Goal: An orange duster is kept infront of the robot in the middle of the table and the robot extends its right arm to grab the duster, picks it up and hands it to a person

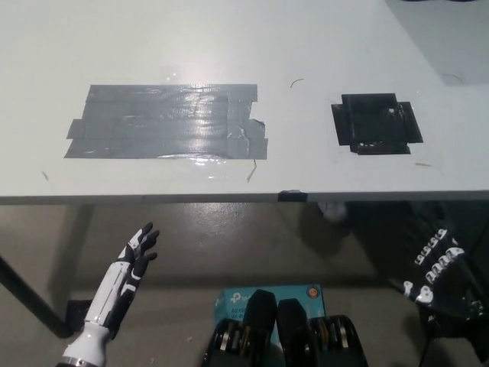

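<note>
black right hand below table; white left hand open.

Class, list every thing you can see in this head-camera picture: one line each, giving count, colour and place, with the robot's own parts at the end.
table: one, white, fills the upper half of the picture
grey tape patch: one, silver-grey, on the table left of centre
black tape patch: one, black, on the table at the right
small black tape piece: one, black, on the table's near edge
box: one, teal with white print, on the floor at bottom centre
orange duster: none in view
left hand: one, white, lower left below the table edge, open
right hand: one, black with white marks, lower right below the table; too dark to tell open or shut
</note>
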Robot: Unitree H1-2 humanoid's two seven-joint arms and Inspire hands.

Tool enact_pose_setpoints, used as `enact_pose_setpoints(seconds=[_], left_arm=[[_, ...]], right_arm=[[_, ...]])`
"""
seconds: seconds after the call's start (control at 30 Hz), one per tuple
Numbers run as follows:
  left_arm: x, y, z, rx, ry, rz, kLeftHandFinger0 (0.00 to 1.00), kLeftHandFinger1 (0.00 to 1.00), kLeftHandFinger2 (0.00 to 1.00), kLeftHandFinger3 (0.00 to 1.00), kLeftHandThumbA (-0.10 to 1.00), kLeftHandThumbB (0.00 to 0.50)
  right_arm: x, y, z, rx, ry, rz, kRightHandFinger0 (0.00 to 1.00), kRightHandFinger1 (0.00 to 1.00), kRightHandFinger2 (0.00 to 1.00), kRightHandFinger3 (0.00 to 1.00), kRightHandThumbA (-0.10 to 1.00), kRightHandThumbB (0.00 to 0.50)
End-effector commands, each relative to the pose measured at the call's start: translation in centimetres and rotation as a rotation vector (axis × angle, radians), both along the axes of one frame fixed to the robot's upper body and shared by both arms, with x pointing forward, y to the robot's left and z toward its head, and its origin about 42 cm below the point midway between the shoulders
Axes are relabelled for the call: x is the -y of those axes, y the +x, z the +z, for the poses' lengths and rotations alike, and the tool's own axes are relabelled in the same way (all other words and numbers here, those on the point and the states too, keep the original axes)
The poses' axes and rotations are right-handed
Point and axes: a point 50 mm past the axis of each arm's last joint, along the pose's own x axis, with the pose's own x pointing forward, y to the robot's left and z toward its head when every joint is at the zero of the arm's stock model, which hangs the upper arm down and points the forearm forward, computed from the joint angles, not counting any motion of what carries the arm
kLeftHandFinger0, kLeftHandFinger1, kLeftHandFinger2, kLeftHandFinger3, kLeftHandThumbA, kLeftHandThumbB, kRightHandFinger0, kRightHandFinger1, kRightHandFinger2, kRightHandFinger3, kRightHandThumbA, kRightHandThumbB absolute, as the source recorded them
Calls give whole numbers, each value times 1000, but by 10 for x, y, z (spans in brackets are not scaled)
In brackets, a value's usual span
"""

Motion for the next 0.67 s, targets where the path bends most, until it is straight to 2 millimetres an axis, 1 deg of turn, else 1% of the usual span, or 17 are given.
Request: enact_pose_setpoints(seconds=[0.0, 0.1, 0.13, 0.2, 0.37, 0.43, 0.63], left_arm=[[-3, -14, 0, 33, -9, 7, 965, 1000, 1000, 1000, 961, 203], [-3, -20, -2, 23, -7, 14, 975, 1000, 1000, 1000, 955, 197], [-3, -21, -3, 19, -7, 20, 973, 1000, 1000, 1000, 958, 211], [-4, -25, -5, 14, -8, 30, 970, 1000, 1000, 1000, 962, 212], [-5, -26, -6, 12, -16, 43, 976, 1000, 1000, 1000, 969, 223], [-6, -25, -5, 8, -22, 44, 1000, 1000, 1000, 1000, 959, 217], [-5, -26, -4, -1, -28, 46, 1000, 1000, 1000, 1000, 953, 221]], right_arm=[[-11, -11, -2, 294, -428, -82, 1000, 1000, 1000, 1000, 1000, 361], [-11, -15, -7, 284, -440, -77, 1000, 1000, 1000, 1000, 1000, 361], [-11, -16, -8, 279, -446, -74, 1000, 1000, 1000, 1000, 1000, 357], [-12, -19, -11, 274, -456, -65, 1000, 1000, 1000, 1000, 1000, 347], [-13, -19, -14, 271, -472, -54, 1000, 1000, 1000, 1000, 1000, 347], [-14, -19, -15, 268, -478, -47, 1000, 1000, 1000, 1000, 1000, 345], [-14, -21, -16, 273, -485, -51, 1000, 1000, 1000, 1000, 1000, 347]])
